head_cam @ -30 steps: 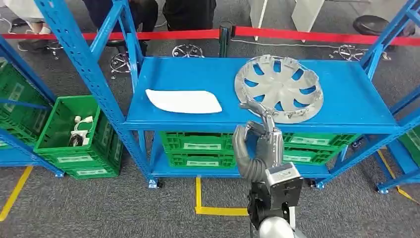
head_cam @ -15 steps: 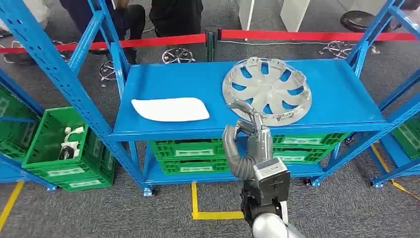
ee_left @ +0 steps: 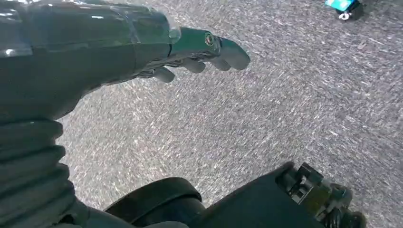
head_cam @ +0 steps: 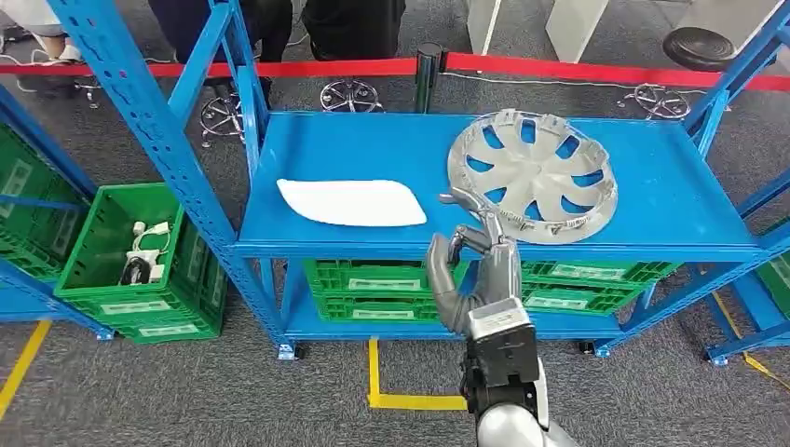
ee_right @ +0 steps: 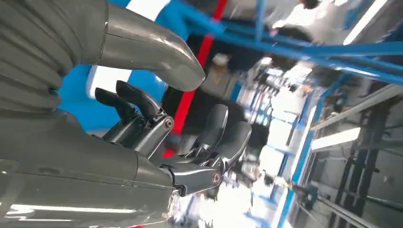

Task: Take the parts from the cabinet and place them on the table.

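A silver hubcap [head_cam: 531, 175] lies flat on the right half of the blue cabinet shelf [head_cam: 373, 149]. A flat white part [head_cam: 351, 202] lies on the shelf's left half, near the front edge. My right hand [head_cam: 475, 270] is raised in front of the shelf's front edge, just before the hubcap's near rim. Its fingers are apart and slightly bent, and it holds nothing; the right wrist view shows the same empty hand [ee_right: 180, 137]. My left hand [ee_left: 190, 52] hangs over grey carpet with its fingers stretched out and holds nothing.
Green crates [head_cam: 373, 289] fill the lower shelf. Another green crate [head_cam: 130, 256] with cables sits on a crate on the floor to the left. Blue uprights [head_cam: 149, 121] frame the shelf. Red barrier tape [head_cam: 559, 70] runs behind, with people's legs [head_cam: 354, 23] beyond it. Yellow floor marking [head_cam: 391, 396] lies below.
The whole view swayed to one side and back, so the camera moved. My right hand stays raised before the shelf edge near the hubcap, still empty.
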Robot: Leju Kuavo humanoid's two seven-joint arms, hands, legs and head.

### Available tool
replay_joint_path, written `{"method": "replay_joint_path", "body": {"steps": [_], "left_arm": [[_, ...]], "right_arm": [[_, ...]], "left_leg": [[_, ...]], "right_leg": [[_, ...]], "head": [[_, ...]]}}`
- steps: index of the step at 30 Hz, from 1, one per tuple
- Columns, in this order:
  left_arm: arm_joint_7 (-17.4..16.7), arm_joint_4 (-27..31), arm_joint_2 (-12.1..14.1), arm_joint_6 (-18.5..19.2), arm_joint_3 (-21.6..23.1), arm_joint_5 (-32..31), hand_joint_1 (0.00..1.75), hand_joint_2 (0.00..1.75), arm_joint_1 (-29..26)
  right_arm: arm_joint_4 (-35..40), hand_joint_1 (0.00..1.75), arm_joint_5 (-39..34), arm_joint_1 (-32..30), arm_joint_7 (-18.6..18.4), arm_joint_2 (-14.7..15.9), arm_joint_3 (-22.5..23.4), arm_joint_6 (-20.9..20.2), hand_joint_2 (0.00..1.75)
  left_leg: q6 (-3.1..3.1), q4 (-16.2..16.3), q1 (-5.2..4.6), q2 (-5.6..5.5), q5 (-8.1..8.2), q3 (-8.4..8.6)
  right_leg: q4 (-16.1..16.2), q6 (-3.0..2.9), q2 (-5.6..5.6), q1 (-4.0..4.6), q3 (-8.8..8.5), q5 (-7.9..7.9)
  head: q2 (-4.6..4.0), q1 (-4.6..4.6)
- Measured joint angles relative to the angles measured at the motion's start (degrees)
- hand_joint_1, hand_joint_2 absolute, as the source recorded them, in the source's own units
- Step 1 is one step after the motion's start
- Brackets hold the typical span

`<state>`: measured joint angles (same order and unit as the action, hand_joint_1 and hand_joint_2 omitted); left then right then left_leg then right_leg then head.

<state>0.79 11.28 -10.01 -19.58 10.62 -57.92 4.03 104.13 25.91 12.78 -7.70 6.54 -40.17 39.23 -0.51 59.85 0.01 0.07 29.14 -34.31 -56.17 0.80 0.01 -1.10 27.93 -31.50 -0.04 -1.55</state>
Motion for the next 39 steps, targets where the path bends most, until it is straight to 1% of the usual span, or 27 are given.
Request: {"method": "replay_joint_path", "body": {"steps": [1,3,4,5,6,8,10,14,18,23,27,34,36,39], "left_arm": [[0.11,0.0,0.0,0.0,0.41,0.0,0.0,1.75,0.01],[0.26,0.0,0.02,0.0,1.16,-0.15,0.0,1.75,0.02],[0.26,0.0,0.0,0.0,1.55,-0.26,0.0,1.75,0.02],[0.24,0.0,0.0,0.0,2.05,-0.28,0.0,1.75,0.02],[0.06,0.0,-0.02,0.0,2.49,-0.28,0.0,1.75,0.07],[-0.22,0.02,-0.13,-0.04,3.3,-0.13,0.0,1.75,0.11],[-0.42,0.09,-0.22,-0.07,3.98,0.64,0.0,1.75,0.12],[-0.57,0.09,-0.22,-0.18,5.2,1.81,0.0,1.75,0.08],[-0.7,0.09,-0.22,-0.28,6.12,2.84,0.0,1.75,0.02],[-0.79,0.09,-0.22,-0.26,6.88,3.43,0.0,1.75,0.07],[-1.2,0.09,-0.26,-0.87,7.56,3.85,0.0,1.75,0.08],[-1.36,0.09,-0.42,-1.31,8.15,3.96,0.0,1.75,0.07],[-1.36,0.09,-0.42,-1.47,8.33,4.5,0.0,1.75,0.06],[-1.27,0.09,-0.42,-1.62,8.48,5.55,0.0,1.75,0.06]], "right_arm": [[-0.33,1.75,4.27,0.76,-2.86,0.71,0.02,-0.02,1.75],[-2.14,1.75,13.8,2.78,-8.41,2.55,0.5,-0.3,1.75],[-3.74,1.75,20.47,3.89,-12.08,3.78,1.15,-1.28,1.75],[-5.15,1.75,24.69,5.03,-15.37,5.03,1.86,-2.68,1.75],[-7.05,1.75,27.54,6.24,-17.75,6.45,2.74,-3.48,1.75],[-11.05,1.75,29.17,8.27,-20.65,9.69,5.1,-4.77,1.75],[-15.07,1.75,29.32,9.55,-23.19,13.05,7.65,-6.06,1.75],[-19.25,1.75,28.01,10.14,-27.03,19.43,12.36,-8.3,1.75],[-20.57,1.75,26.46,9.81,-28.54,24.12,16.22,-9.33,1.75],[-21.2,1.75,26.2,8.19,-29.13,26.95,18.84,-10.01,1.75],[-21.64,1.75,25.15,7.2,-28.62,27.45,19.13,-10.01,1.75],[-22.21,1.75,24.47,6.24,-28.1,27.45,19.26,-10.01,1.75],[-22.21,1.75,22.74,6.19,-27.14,27.43,19.52,-10.16,1.75],[-22.43,1.75,19.35,6.21,-24.77,27.43,19.39,-12.66,1.75]], "left_leg": [[-0.05,0.01,-0.03,0.0,-0.02,0.01],[-0.13,0.02,-0.03,-0.02,-0.08,0.05],[-0.23,0.03,-0.03,-0.05,-0.14,0.06],[-0.25,0.03,-0.03,-0.13,-0.16,0.09],[-0.3,0.04,-0.02,-0.2,-0.21,0.1],[-0.4,0.04,0.0,-0.4,-0.3,0.13],[-0.4,0.04,0.01,-0.63,-0.37,0.16],[-0.38,0.05,0.0,-0.97,-0.44,0.15],[-0.38,0.05,0.0,-0.92,-0.43,0.14],[-0.38,0.03,0.0,-0.77,-0.42,0.14],[-0.38,0.0,0.04,-0.36,-0.42,0.19],[-0.38,-0.02,0.06,-0.06,-0.42,0.22],[-0.38,-0.02,0.06,0.01,-0.41,0.22],[-0.42,-0.03,0.05,0.16,-0.37,0.24]], "right_leg": [[0.04,0.21,0.0,-0.04,-0.02,0.0],[0.13,0.84,-0.01,-0.07,0.02,0.06],[0.14,0.98,-0.02,-0.07,-0.02,0.09],[0.15,1.16,-0.04,-0.07,-0.02,0.11],[0.14,1.23,-0.09,-0.07,-0.03,0.16],[0.14,1.31,-0.26,-0.05,-0.11,0.21],[0.14,1.35,-0.44,-0.05,-0.18,0.23],[0.14,1.36,-0.71,-0.05,-0.26,0.24],[0.14,1.37,-0.7,-0.05,-0.35,0.23],[0.14,1.52,-0.7,-0.05,-0.35,0.14],[0.14,1.52,-0.58,-0.01,-0.34,0.14],[0.12,1.52,-0.52,0.0,-0.32,0.14],[0.12,1.52,-0.46,0.0,-0.32,0.14],[0.12,1.52,-0.39,0.0,-0.32,0.15]], "head": [[0.0,0.09],[0.0,0.11],[0.0,0.09],[-0.02,0.15],[0.0,0.26],[0.0,0.37],[0.0,0.35],[0.0,0.35],[0.0,0.35],[0.0,0.35],[0.0,0.37],[0.0,0.37],[0.0,0.37],[0.0,0.37]]}}
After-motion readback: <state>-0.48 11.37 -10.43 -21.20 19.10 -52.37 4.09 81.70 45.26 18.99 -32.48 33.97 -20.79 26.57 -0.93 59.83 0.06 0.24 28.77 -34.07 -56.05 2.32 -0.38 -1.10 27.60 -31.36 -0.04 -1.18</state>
